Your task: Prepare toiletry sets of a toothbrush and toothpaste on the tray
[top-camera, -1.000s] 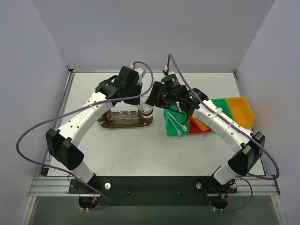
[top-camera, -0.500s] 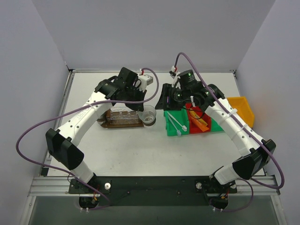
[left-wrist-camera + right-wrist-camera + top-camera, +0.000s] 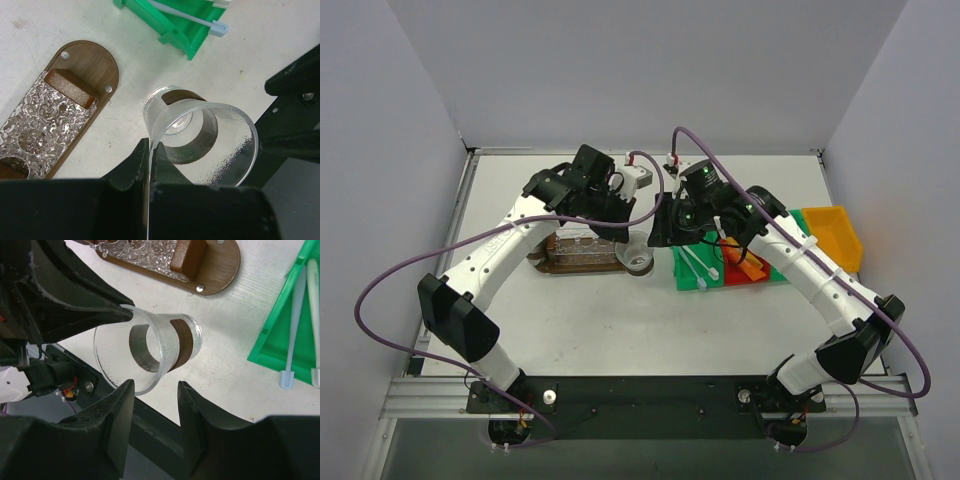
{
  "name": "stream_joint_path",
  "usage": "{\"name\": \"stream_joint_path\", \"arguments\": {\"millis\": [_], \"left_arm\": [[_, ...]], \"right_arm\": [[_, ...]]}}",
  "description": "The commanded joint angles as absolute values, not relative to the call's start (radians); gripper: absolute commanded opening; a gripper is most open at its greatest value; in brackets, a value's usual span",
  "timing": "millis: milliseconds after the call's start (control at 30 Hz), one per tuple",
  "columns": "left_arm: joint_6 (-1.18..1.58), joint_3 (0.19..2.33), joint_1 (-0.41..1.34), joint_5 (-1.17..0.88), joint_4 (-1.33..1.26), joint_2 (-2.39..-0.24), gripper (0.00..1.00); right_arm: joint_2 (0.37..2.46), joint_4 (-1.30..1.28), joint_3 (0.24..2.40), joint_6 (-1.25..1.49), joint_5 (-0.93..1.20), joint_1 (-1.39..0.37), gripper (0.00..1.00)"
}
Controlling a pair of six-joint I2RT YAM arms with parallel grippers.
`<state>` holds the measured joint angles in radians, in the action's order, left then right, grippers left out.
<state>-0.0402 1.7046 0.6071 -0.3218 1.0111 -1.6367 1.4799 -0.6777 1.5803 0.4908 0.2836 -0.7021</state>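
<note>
My left tool [image 3: 149, 161] is clamping the clear round plastic cup [image 3: 220, 131] by its wall, presenting its rim. My half-open, empty right tool [image 3: 154, 390] is lining up, probably for handover.

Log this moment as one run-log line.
left gripper: shut on clear cup rim | right gripper: open, close to cup | toothbrushes: in green bin

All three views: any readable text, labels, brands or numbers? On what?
None can be read in any view. The clear cup, wooden tray, green bin and toothbrush show no print, label or number.
</note>
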Motion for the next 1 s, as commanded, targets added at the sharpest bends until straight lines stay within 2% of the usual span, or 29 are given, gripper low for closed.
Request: {"name": "stream_joint_path", "arguments": {"millis": [0,567,667,767,800,867,967], "left_arm": [[-0.066,1.773,0.607,-0.423,0.968,-1.621,0.0],[-0.06,1.827,0.618,-0.44,0.957,-1.652,0.0],[-0.045,1.835,0.618,-0.44,0.946,-1.654,0.0],[-0.02,1.835,0.618,-0.426,0.931,-1.654,0.0],[-0.011,1.83,0.618,-0.42,0.919,-1.652,0.0],[-0.006,1.825,0.618,-0.41,0.905,-1.649,0.0],[0.044,1.812,0.618,-0.384,0.879,-1.638,0.0]], "right_arm": [[1.485,-0.654,1.568,0.472,0.161,-0.722,0.34],[1.522,-0.612,1.506,0.472,0.141,-0.753,0.3],[1.532,-0.609,1.506,0.483,0.14,-0.756,0.23],[1.536,-0.609,1.508,0.498,0.137,-0.758,0.11],[1.536,-0.607,1.508,0.503,0.133,-0.758,0.03],[1.536,-0.609,1.508,0.517,0.118,-0.758,0.0],[1.525,-0.609,1.502,0.532,0.088,-0.758,0.0]]}}
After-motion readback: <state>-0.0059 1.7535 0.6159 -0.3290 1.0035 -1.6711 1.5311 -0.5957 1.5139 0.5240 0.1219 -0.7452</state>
